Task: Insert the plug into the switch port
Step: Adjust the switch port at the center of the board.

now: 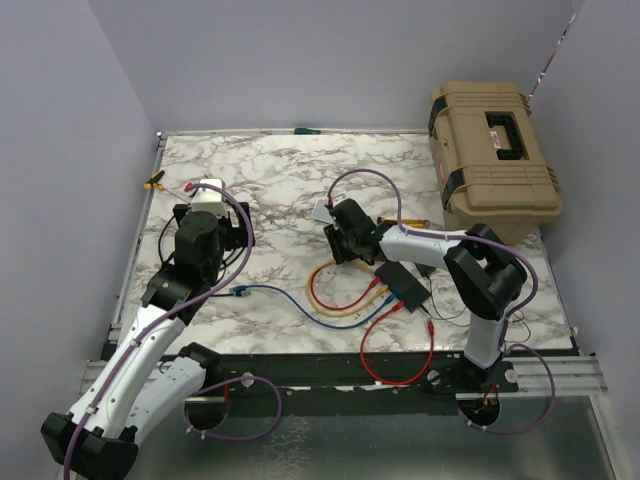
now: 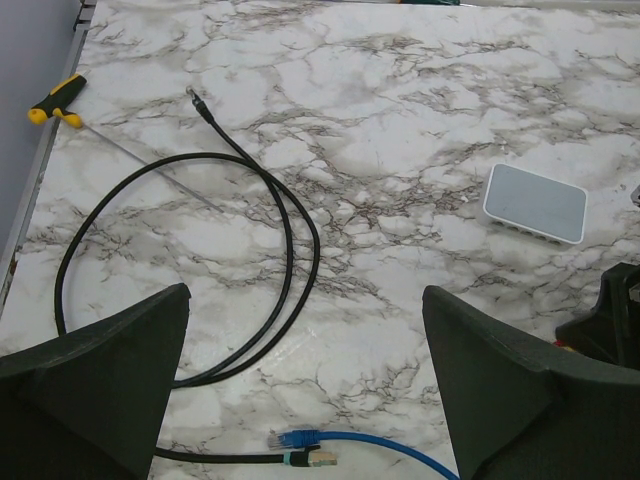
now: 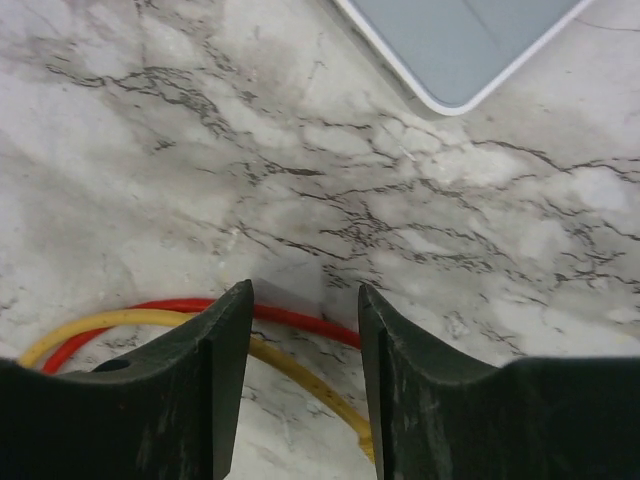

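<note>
Black switch (image 1: 402,284) flat on the bench (image 1: 270,180) near the right arm's base, right hand (image 3: 305,300) fingers partly apart and empty above red cable (image 3: 300,322) and yellow cable (image 3: 100,322), left hand (image 2: 305,295) spread wide above black cable (image 2: 290,210), plug (image 2: 297,439) of blue cable (image 2: 380,445) lying loose, white box (image 2: 535,202) beyond, tan case (image 1: 492,145) far right.

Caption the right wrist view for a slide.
Right gripper, jaws parted, above yellow cable and red cable on marble table; grey-white box corner ahead.

Marble table (image 1: 280,180): switch (image 1: 401,284), loose cables (image 2: 300,441), screwdriver (image 2: 57,100).
</note>
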Tool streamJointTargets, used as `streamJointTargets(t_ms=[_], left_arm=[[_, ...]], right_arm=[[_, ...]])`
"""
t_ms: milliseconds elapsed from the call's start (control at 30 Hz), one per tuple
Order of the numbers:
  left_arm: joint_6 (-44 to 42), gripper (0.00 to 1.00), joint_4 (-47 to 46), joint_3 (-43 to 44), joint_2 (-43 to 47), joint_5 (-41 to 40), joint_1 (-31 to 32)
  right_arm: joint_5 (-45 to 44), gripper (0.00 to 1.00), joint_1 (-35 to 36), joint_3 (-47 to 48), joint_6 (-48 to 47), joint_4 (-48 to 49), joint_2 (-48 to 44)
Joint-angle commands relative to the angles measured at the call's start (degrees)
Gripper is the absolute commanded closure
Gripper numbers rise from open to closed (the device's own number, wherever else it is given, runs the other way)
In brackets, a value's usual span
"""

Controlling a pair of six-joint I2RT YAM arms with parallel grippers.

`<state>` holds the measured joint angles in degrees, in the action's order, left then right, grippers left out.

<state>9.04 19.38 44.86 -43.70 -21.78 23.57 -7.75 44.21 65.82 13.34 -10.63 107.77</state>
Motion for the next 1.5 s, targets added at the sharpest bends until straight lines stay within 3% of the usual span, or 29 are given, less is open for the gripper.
streamJointTargets(t_ms=[0, 67, 200, 300, 467, 833, 1167, 1300, 1467], left_arm=[[0.30, 0.01, -0.48, -0.65, -0.11, 0.95, -0.41], [0.26, 0.01, -0.56, -0.65, -0.15, 0.82, -0.37], [0.12, 0.01, -0.55, -0.74, -0.13, 0.73, -0.46], [0.11, 0.01, -0.53, -0.74, -0.15, 0.69, -0.46], [0.03, 0.01, -0.48, -0.82, -0.22, 0.84, -0.39], [-0.03, 0.01, -0.60, -0.83, -0.50, 1.54, -0.44], [-0.04, 0.01, -0.58, -0.91, -0.59, 1.91, -0.42], [-0.07, 0.01, -0.57, -0.92, -0.66, 2.01, -0.46], [-0.07, 0.01, -0.59, -0.92, -1.36, 1.92, -0.39]], right_arm=[[-5.60, 0.49, 0.25, -0.63, -3.15, -1.30, -2.71], [-7.09, 0.40, 0.27, 1.18, -5.88, -0.47, -2.66], [-9.20, 0.07, -0.47, 2.89, -12.42, 4.29, -1.93], [-5.32, 0.00, -2.49, 5.57, -18.05, 5.46, -0.26], [4.88, 0.00, -5.59, 7.22, -25.77, 9.18, 2.13], [17.05, 0.00, -9.00, 16.58, -34.46, 6.54, 11.24], [13.35, 0.01, -10.54, 22.48, -32.00, 3.49, 18.10], [10.45, 0.09, -10.61, 22.86, -28.00, 1.63, 18.44], [5.55, 0.29, -10.56, 20.16, -19.31, 2.53, 15.73]])
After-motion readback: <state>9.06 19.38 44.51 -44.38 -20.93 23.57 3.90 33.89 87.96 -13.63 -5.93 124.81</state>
